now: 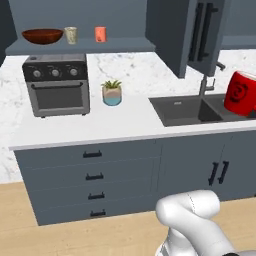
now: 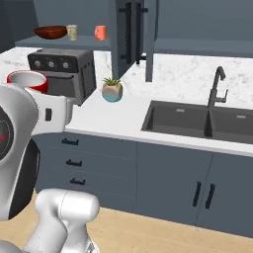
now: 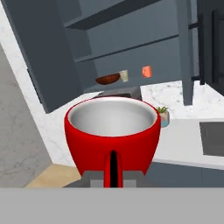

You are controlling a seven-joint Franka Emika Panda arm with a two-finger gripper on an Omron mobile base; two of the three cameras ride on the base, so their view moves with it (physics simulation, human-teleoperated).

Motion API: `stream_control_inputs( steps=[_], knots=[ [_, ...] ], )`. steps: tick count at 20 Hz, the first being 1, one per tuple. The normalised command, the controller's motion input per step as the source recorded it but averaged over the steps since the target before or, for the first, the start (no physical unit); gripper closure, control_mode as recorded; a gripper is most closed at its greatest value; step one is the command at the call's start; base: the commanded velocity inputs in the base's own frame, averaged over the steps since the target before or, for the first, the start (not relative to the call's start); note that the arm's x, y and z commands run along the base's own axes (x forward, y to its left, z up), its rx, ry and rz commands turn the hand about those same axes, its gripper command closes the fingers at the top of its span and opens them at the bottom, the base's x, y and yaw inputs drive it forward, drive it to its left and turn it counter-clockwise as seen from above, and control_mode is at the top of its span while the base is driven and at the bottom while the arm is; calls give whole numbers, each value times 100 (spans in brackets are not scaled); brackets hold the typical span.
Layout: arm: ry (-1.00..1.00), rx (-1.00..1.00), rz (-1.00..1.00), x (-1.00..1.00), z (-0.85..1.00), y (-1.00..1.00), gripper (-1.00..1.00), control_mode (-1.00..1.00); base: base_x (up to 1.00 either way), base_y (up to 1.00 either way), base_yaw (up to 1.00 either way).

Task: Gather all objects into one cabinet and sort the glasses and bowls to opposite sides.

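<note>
Left base view: the red cup (image 1: pixel 240 93) is seen aloft over the sink (image 1: pixel 186 111); bowl (image 1: pixel 42 36), beige cup (image 1: pixel 71 34) and orange cup (image 1: pixel 100 34) are lined on the cabinet shelf (image 1: pixel 80 46) above the oven (image 1: pixel 57 84), with a plant (image 1: pixel 112 93) on the bench (image 1: pixel 100 125).

Right base view: an open door (image 2: pixel 129 37) is seen beside the shelf.

Hand view: the red cup is gripped by the closed jaws.

Glossy red cup (image 3: pixel 112 131) with pale grey inside and a dark mark on its side. Reddish-brown bowl (image 1: pixel 42 35), cream patterned cup (image 1: pixel 71 34), plain coral-orange cup (image 1: pixel 100 34). Slate-blue cabinet (image 1: pixel 172 35) with black bar handles (image 1: pixel 204 31). White counter (image 1: pixel 125 122). Dark grey oven (image 1: pixel 57 84). Teal-and-tan pot (image 1: pixel 112 95) under green leaves. Dark grey sink (image 2: pixel 197 121).
</note>
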Motion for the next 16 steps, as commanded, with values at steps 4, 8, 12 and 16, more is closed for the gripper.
stream_control_inputs(
  steps=[4,8,12,16],
  knots=[
    [0,0,0,0,0,0,100,100,1,74,1],
    [0,0,0,0,0,0,100,100,12,62,0],
    [0,0,0,0,0,0,100,100,25,61,0],
    [0,0,0,0,0,0,100,100,30,57,0]
  ],
)
